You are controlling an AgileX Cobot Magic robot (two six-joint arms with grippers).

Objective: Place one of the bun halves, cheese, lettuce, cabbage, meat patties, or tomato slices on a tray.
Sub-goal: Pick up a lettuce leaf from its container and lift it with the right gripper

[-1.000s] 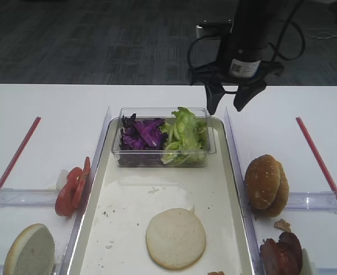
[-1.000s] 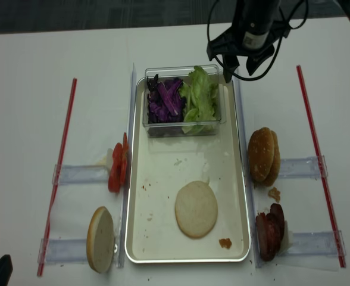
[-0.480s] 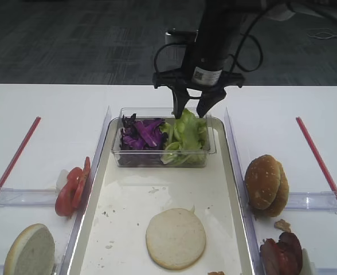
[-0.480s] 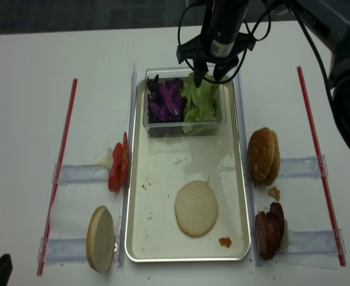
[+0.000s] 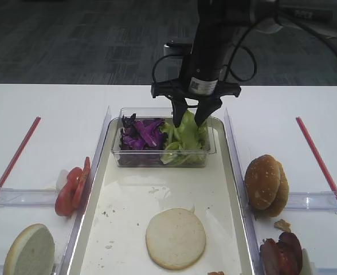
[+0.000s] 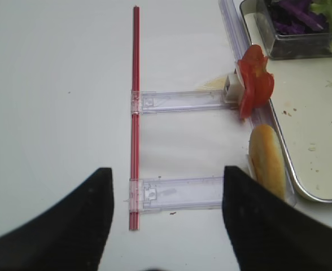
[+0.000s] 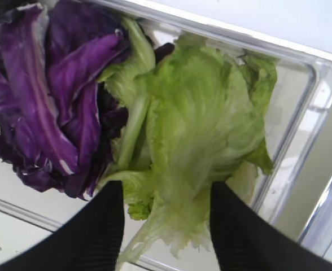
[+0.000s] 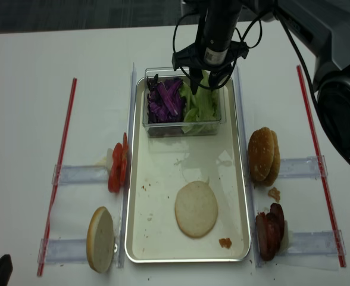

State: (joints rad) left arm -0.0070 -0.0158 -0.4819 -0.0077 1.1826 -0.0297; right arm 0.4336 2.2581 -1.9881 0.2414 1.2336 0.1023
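Lettuce (image 7: 194, 130): far end of tray (image 5: 226, 183), in box (image 5: 211, 150). Light, floppy, tears easily; grip by rib. Right pincer (image 7: 166, 226) apart, straddling leaf, unclamped.

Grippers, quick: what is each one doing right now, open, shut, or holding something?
Left gripper: open, jaws wide apart, holding nothing.
Right gripper: open, jaws straddling the lettuce in the clear box, not clamped on it.
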